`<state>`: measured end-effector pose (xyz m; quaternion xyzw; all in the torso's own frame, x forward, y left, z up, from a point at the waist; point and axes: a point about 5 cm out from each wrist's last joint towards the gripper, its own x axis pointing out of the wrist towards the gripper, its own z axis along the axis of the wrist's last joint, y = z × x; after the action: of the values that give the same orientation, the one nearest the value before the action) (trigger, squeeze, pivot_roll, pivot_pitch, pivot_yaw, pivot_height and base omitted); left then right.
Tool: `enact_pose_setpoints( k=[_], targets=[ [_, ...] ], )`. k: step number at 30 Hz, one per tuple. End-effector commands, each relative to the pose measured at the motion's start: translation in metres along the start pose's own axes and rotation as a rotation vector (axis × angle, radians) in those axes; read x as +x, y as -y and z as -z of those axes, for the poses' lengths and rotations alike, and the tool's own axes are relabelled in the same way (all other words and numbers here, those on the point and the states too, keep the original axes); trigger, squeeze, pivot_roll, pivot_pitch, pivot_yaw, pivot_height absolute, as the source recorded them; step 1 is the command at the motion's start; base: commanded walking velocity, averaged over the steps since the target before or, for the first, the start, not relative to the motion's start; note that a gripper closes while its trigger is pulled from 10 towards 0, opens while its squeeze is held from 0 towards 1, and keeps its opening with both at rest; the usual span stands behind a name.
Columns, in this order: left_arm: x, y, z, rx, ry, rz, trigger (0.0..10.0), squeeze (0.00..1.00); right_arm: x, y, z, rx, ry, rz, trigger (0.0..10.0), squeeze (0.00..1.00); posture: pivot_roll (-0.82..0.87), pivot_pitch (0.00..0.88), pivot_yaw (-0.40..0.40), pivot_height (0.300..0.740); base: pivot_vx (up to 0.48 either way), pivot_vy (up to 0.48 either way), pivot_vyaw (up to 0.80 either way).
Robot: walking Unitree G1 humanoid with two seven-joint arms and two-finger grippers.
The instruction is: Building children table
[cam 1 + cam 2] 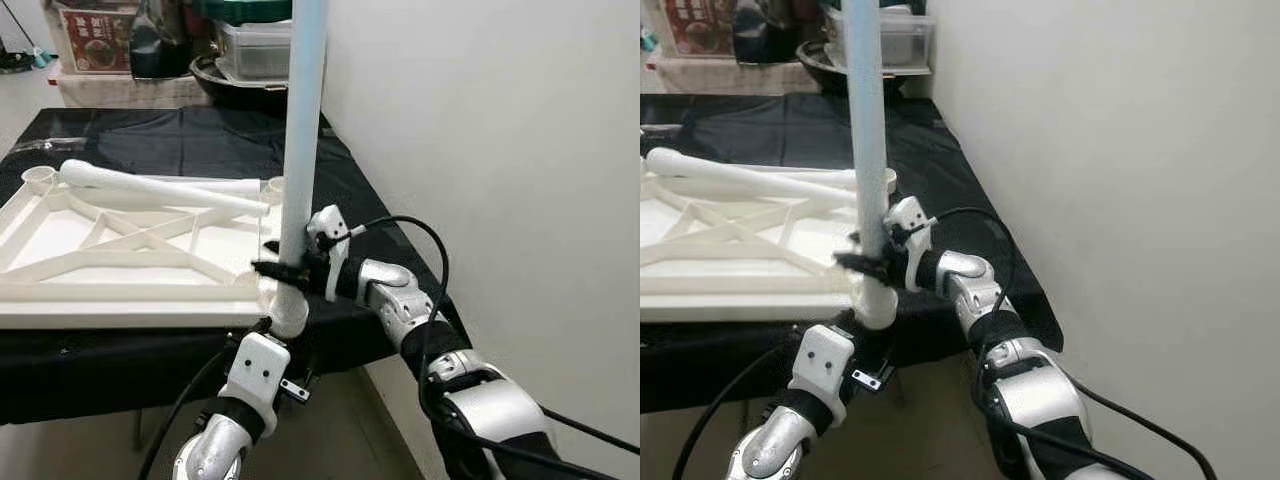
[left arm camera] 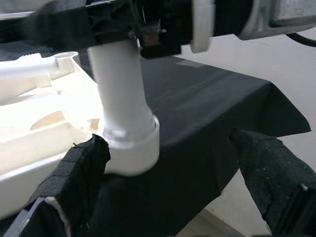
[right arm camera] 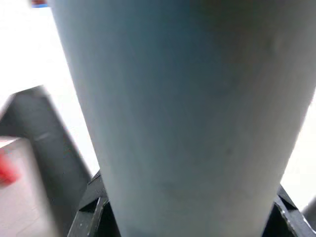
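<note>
On the black-draped desk (image 1: pixel 180 145) lies the white ribbed plastic tabletop (image 1: pixel 60 290), upside down. At its five o'clock corner stands the pale blue leg tube (image 1: pixel 300 120), pinched by the right pincer (image 1: pixel 283 270); left pincer (image 2: pixel 168 163) spread beneath. Keep the tube vertical, press straight down.

Upright leg (image 1: pixel 303 130): you lost its top at the upper frame edge. Right gripper (image 1: pixel 283 270): its fingertips were visible past the leg. Left gripper (image 2: pixel 173 163): one finger (image 2: pixel 269 173) was cut by the frame. Tabletop (image 1: pixel 120 250): cropped at left. Clutter behind the table (image 1: pixel 150 45): clear enough to identify.
</note>
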<state>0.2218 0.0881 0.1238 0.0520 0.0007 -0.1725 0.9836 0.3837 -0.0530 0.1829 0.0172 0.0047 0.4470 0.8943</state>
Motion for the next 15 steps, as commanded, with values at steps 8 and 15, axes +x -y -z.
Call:
enact_pose_setpoints(
  k=[8, 15],
  targets=[
    [0.000, 0.003, 0.001, -0.009, -0.005, 0.009, 10.0, 0.00, -0.028, 0.048, 0.008, 0.221, 0.053, 0.887, 0.0, 0.00, 0.12, 0.070, -0.117, 0.740, 0.000, 0.000, 0.00],
    [0.000, 0.003, 0.002, -0.008, -0.006, 0.009, 10.0, 0.00, -0.021, 0.037, 0.015, 0.361, 0.079, 1.108, 0.0, 0.00, 0.13, 0.070, -0.120, 0.740, 0.000, 0.000, 0.00]
  ],
)
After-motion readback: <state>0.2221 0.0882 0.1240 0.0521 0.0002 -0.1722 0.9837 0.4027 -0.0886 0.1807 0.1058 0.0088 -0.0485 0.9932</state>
